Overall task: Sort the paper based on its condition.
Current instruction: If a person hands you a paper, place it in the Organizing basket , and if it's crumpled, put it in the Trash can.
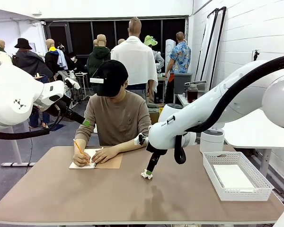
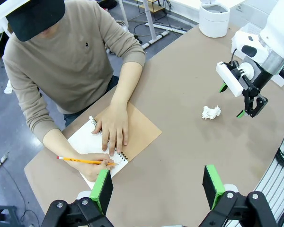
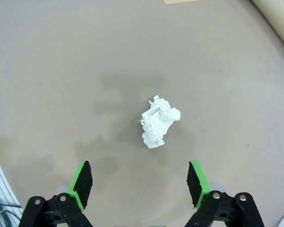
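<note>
One crumpled paper ball (image 3: 160, 122) lies loose on the tabletop (image 3: 61, 71) at the centre of the right wrist frame, just ahead of the right tool (image 3: 138, 166), whose green pads stand wide apart and touch nothing. The left tool (image 2: 157, 177) is likewise wide and empty, at the bottom edge of its wrist frame. Left of that frame, a person's writing hand (image 2: 92, 163) works a yellow pencil (image 2: 80, 161) on a spiral notebook (image 2: 142, 130), the other hand (image 2: 112, 127) flat on the page.
</note>
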